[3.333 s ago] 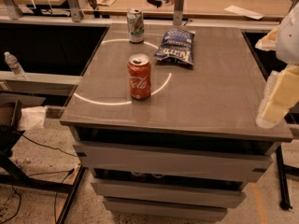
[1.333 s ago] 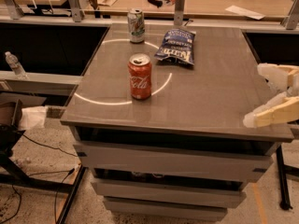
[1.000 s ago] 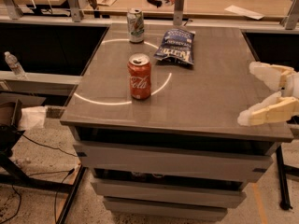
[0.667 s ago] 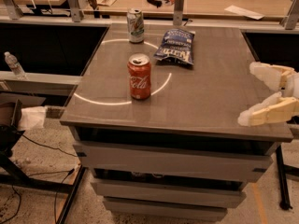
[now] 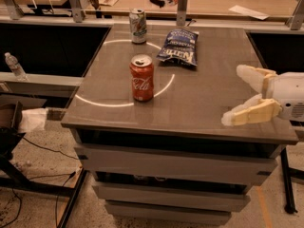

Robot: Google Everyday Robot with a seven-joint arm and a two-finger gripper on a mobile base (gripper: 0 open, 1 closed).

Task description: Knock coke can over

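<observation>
Gripper (image 5: 236,96) at the table's (image 5: 209,87) right edge, pointing left, its two pale fingers spread wide with nothing between them. Coke can (image 5: 142,78) upright left of centre, well apart from the gripper, on a white ring marking. Blue chip bag (image 5: 178,46) behind it. Pale can (image 5: 137,26) upright at the far edge.

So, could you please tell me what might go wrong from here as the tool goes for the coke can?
1. The open tool hovers at the right side of the table, far from the upright coke can; a sweep drifting toward the back could catch the chip bag instead.
2. Once tipped, the coke can could roll off the table, as nothing to its left or front would stop it.
3. A low push might only slide it.
</observation>
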